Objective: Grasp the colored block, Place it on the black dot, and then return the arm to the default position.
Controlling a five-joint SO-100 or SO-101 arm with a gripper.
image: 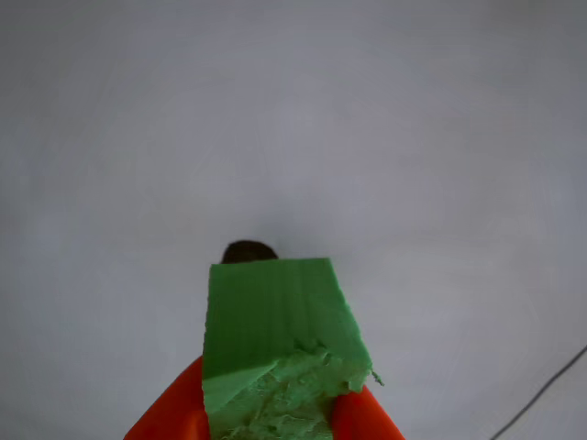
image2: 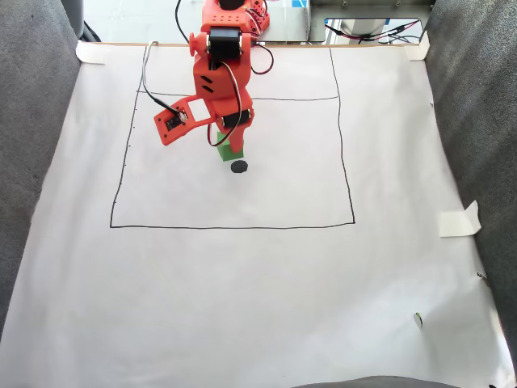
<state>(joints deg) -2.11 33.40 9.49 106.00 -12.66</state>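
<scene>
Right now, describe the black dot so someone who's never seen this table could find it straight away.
Start with the big white paper sheet and the rectangle drawn on it in thin black line. Inside it, in the upper middle, the orange arm holds a green block; the black dot lies just below that block in the fixed view. It is a small solid dark oval, unlike the thin lines.

Bright, even light (close view slightly soft).
</scene>
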